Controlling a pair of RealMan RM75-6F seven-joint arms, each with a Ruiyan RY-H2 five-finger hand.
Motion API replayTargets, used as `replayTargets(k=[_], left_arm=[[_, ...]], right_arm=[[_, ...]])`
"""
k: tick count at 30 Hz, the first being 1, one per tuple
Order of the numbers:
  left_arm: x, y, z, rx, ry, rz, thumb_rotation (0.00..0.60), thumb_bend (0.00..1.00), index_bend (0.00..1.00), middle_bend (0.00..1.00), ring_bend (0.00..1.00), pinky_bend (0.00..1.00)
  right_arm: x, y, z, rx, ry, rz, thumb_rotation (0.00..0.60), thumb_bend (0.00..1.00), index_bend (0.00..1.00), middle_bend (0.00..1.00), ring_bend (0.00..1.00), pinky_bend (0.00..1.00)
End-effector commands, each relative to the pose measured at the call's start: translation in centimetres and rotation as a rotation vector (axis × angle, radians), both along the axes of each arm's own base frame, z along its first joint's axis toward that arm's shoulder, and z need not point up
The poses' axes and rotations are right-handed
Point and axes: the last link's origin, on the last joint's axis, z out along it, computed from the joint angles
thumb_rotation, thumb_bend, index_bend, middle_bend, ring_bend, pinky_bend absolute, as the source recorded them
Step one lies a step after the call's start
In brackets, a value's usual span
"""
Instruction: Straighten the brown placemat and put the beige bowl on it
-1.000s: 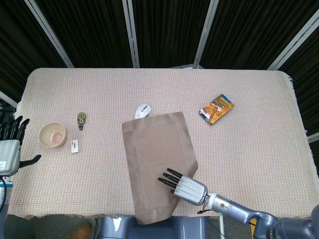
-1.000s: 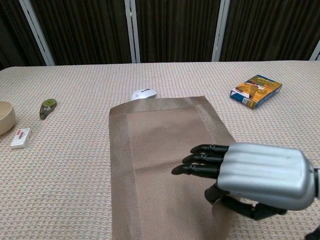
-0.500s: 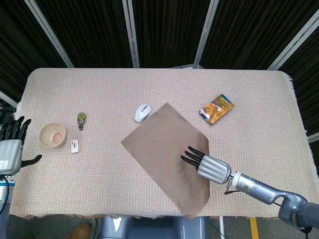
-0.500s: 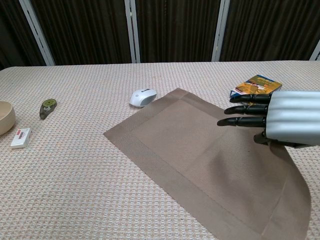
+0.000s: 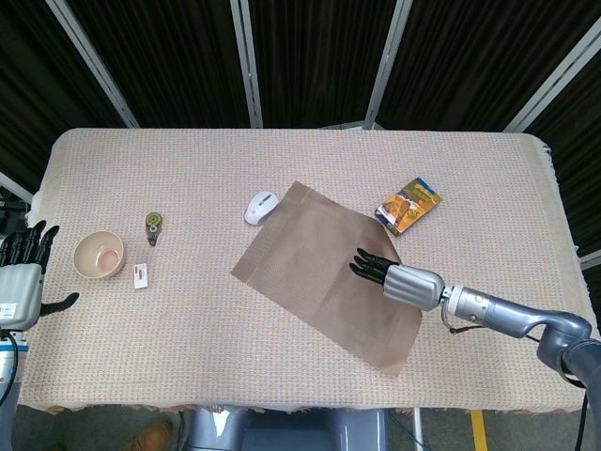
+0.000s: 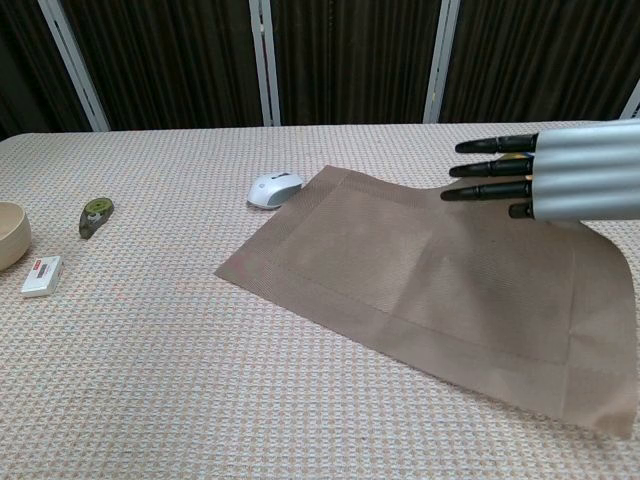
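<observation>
1 placemat (image 5: 329,277) rotated further, mouse (image 5: 260,207) nudged left

Robot lab: dark curtains (image 5: 310,56), metal poles (image 5: 246,61), cloth-covered table (image 5: 488,188).

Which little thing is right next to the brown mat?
The white computer mouse, beside the brown placemat's far-left corner. The green tape roller and small white eraser lie much further left, near the beige bowl.

matt woven brown placemat (image 6: 420,275); coarse cloth table cover (image 5: 188,319); bowl (image 5: 99,254) perhaps ceramic.
</observation>
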Motion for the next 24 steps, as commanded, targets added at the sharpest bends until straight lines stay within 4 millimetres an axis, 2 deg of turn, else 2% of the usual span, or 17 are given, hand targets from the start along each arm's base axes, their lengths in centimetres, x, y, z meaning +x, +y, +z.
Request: replayTargets(k=[1,2,6,11,15,18,24], left_arm=[[0.0,0.0,0.0,-0.002,0.000,0.001,0.600,0.00,0.00,0.00,0.00,0.00],[-0.1,0.0,0.0,-0.003,0.000,0.001,0.600,0.00,0.00,0.00,0.00,0.00],[0.0,0.0,0.0,-0.007,-0.004,-0.002,0.600,0.00,0.00,0.00,0.00,0.00],[0.3,-0.1,-0.1,-0.016,-0.009,-0.024,0.600,0.00,0.00,0.00,0.00,0.00],[0.5,-0.3,-0.4,-0.038,-0.019,-0.053,0.600,0.00,0.00,0.00,0.00,0.00],[0.8,-0.2,-1.0,-0.063,-0.031,-0.100,0.600,0.00,0.00,0.00,0.00,0.00],[0.9,0.6,-3.2,-0.140,-0.058,-0.220,0.600,0.00,0.00,0.00,0.00,0.00]], right_arm=[[-0.2,-0.3,1.0,-0.053,-0.067,-0.030,0.600,0.05,0.00,0.00,0.00,0.00],[-0.4,-0.3,1.4,-0.062,-0.092,-0.049,0.600,0.00,0.00,0.00,0.00,0.00],[-0.6,0.1,3.5,-0.115,-0.210,-0.103,0.600,0.00,0.00,0.00,0.00,0.00],[-1.8,2.3,6.7,-0.147,-0.575,-0.328,0.600,0.00,0.00,0.00,0.00,0.00],[-2.9,4.9,8.9,-0.154,-0.835,-0.491,0.600,0.00,0.00,0.00,0.00,0.00],[-3.9,7.1,9.7,-0.148,-1.004,-0.621,0.600,0.00,0.00,0.00,0.00,0.00],[-5.7,11.3,10.1,-0.184,-1.147,-0.805,0.600,0.00,0.00,0.00,0.00,0.00]])
